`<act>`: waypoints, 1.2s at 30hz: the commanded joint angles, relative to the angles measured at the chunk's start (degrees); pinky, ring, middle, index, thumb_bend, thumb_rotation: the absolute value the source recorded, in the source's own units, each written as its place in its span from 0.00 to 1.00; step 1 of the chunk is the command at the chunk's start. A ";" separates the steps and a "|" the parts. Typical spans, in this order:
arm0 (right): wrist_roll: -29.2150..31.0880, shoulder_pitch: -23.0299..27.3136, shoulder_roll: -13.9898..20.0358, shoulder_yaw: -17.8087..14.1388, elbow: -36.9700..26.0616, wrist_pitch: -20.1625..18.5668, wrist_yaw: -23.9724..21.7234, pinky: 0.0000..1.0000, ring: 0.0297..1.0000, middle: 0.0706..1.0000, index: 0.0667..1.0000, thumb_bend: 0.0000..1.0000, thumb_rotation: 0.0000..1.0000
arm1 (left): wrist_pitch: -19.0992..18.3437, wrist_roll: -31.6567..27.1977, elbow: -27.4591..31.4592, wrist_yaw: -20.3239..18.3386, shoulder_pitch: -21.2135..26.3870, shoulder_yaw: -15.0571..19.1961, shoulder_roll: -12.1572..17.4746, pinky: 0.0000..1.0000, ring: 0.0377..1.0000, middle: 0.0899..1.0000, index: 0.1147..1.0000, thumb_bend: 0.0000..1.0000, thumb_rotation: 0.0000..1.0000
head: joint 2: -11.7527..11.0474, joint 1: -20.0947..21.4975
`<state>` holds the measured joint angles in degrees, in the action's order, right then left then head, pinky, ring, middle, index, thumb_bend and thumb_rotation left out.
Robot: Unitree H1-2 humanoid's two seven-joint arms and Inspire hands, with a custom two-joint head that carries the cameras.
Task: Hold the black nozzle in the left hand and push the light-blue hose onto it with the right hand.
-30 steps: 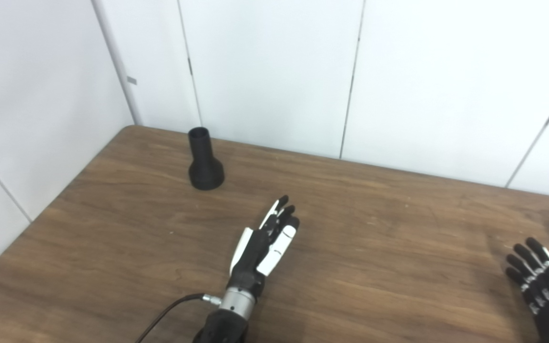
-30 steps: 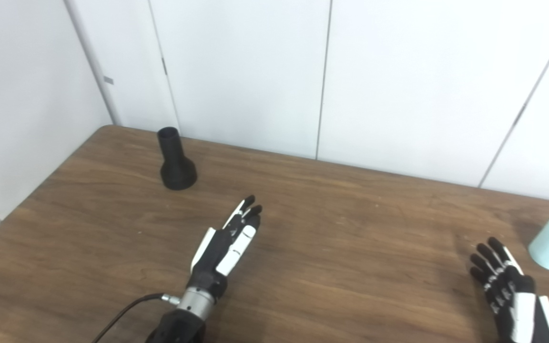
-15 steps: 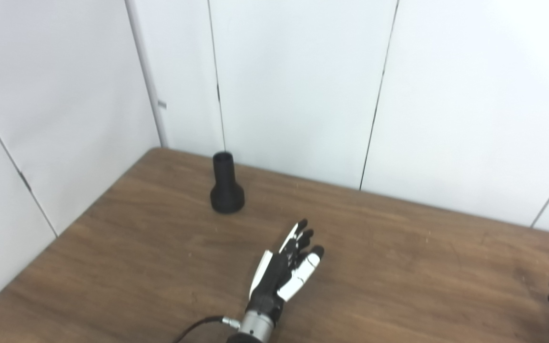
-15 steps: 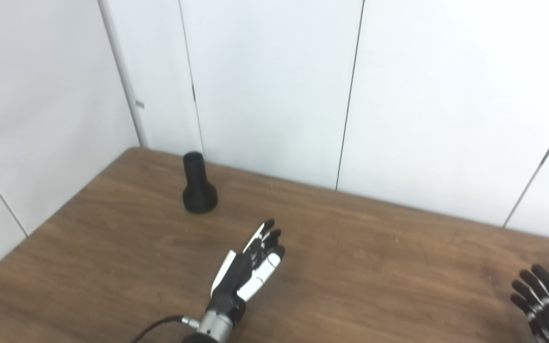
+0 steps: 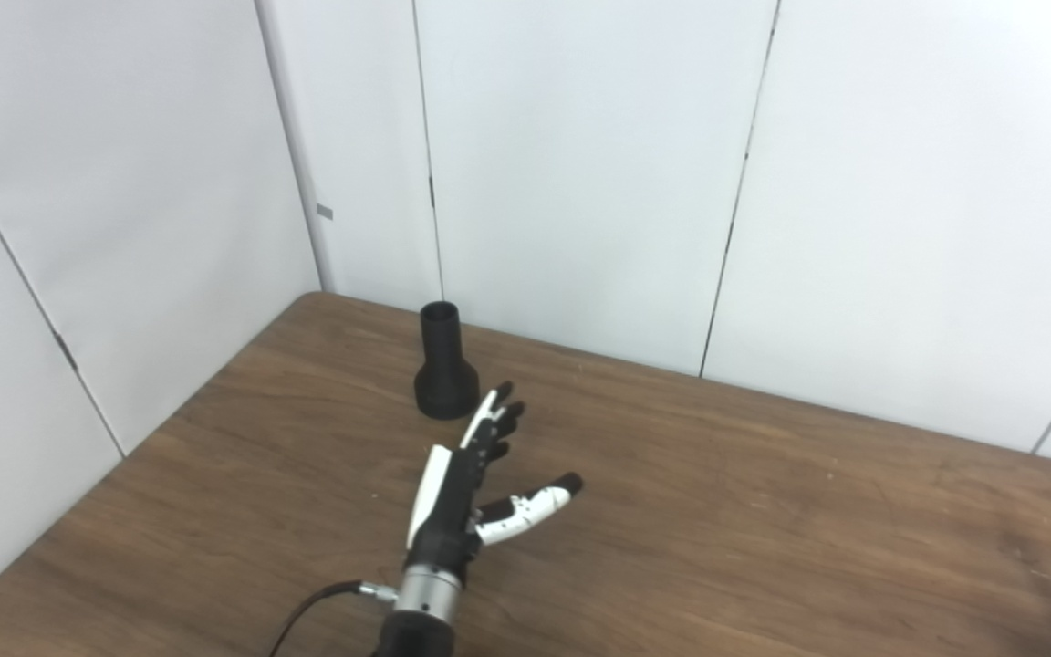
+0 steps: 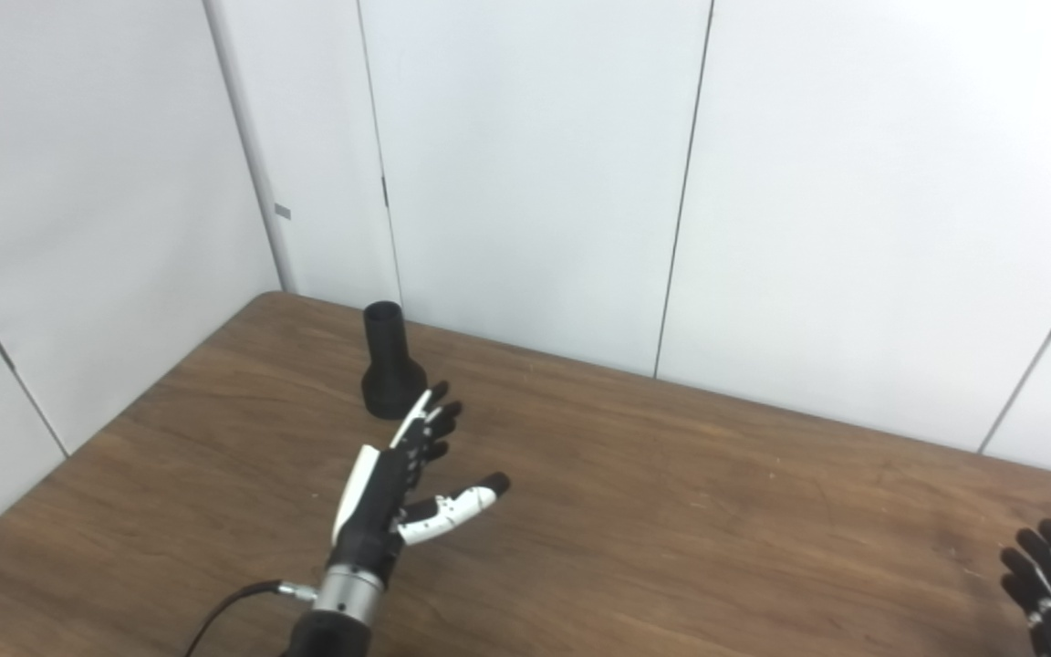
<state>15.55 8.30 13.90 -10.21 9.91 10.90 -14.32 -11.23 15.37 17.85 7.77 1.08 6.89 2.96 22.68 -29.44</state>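
We see the nozzle (image 5: 445, 370) just beyond our left fingers (image 5: 495, 422) as plain matte black all over. Our left hand (image 5: 466, 488) is black with white panels along its back and a white thumb tipped in black; its wrist is bare silver metal with a black cable. Our right hand (image 6: 1050, 584) is black with small white marks. The table (image 5: 763, 547) beneath the fingers is dark brown woodgrain, and the wall panels (image 5: 580, 155) are white with thin dark seams.

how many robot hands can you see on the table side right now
2. The left hand hovers open mid-table, fingertips close to the black nozzle near the back left corner. The right hand is at the bottom right edge, partly cut off, fingers spread.
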 commanded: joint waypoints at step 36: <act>-2.37 -2.91 -1.44 0.78 3.15 1.94 1.28 0.91 0.90 0.92 0.93 0.50 1.00 | -6.84 16.19 -19.16 -4.68 14.64 -2.35 29.98 1.00 0.96 0.93 0.92 0.99 0.33 | 0.63 1.97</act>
<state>13.14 8.39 13.93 -9.98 10.21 11.24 -13.40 -19.26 30.24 -1.87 3.14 12.12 4.83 30.60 23.29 -27.51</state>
